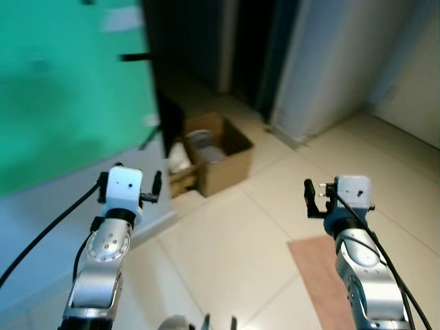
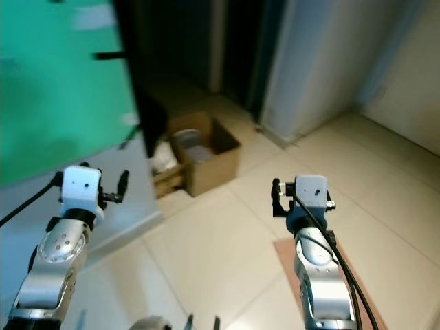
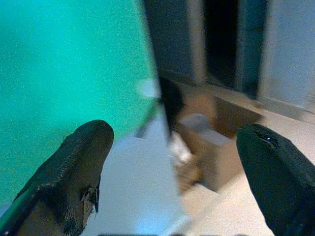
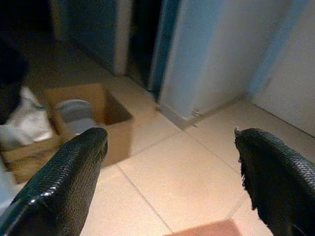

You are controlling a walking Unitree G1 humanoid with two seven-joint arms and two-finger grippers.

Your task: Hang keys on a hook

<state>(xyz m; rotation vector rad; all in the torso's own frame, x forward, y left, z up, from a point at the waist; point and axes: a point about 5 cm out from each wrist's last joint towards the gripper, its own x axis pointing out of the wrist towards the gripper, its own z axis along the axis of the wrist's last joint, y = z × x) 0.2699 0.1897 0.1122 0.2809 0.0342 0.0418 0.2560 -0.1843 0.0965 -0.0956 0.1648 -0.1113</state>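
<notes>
Both arms are raised in front of me over a tiled floor. My left gripper [image 1: 129,187] is held up beside a green panel [image 1: 69,89], open, and nothing lies between its fingers [image 3: 81,152]. My right gripper [image 1: 342,199] hovers over the floor to the right, also open and empty, its fingers [image 4: 74,167] spread wide. A short dark bar [image 1: 134,57] juts from the green panel's right edge; it is too blurred to tell what it is.
An open cardboard box [image 1: 223,165] with a grey round object inside stands on the floor ahead, with a white bag [image 1: 179,159] beside it. Behind it is a dark doorway [image 1: 247,48] and a grey wall [image 1: 330,62]. A reddish mat [image 1: 320,275] lies under my right arm.
</notes>
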